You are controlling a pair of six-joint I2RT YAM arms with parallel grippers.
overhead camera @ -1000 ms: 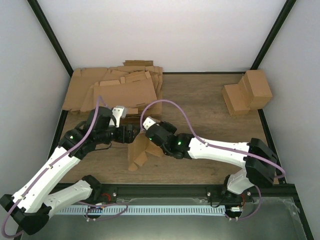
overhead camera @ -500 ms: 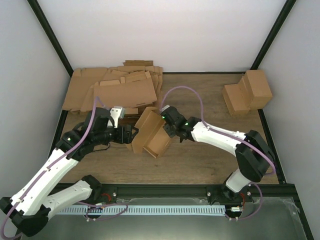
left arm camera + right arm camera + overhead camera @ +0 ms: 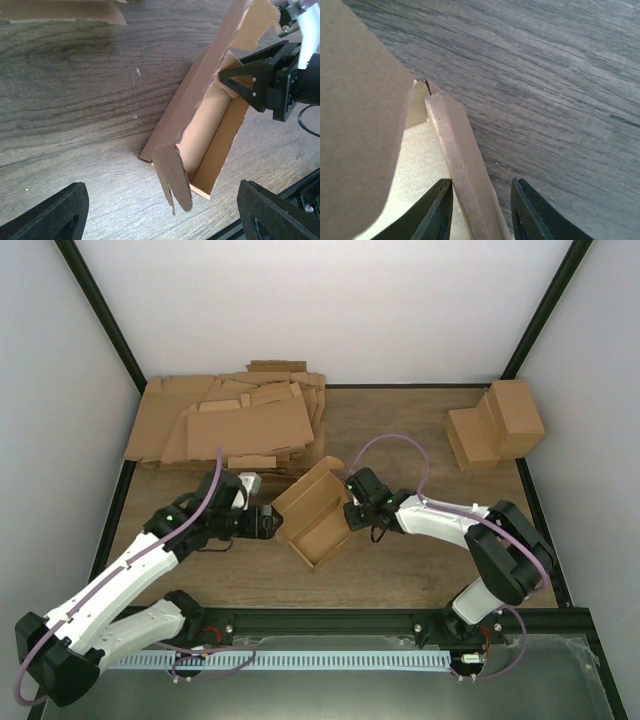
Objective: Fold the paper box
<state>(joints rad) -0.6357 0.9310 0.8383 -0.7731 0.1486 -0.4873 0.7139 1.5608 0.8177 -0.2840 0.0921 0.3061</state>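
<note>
Mid-table, just ahead of both arms: box sits on the table, set diagonally, open side up. It's a shallow tray. The long side toward the left arm stands up as a tall panel, and a ragged end flap sticks out loose at the near corner, clear in the left wrist view. The right gripper is at the opposite long wall and straddles it, one finger inside over the tray floor, the other outside over the wood. Jaws are narrow. In the right wrist view the inner finger sits against the wall, while a thin strip of table shows between the wall and the outer finger, so it's not clamped. The left gripper is held well above the table just beside the tall panel, not touching it. Its jaws are wide, fingers far apart with nothing between them. Farther out, a heap of flat sheets lies at the far left, well apart from the box. Two folded cuboids sit at the far right.
</note>
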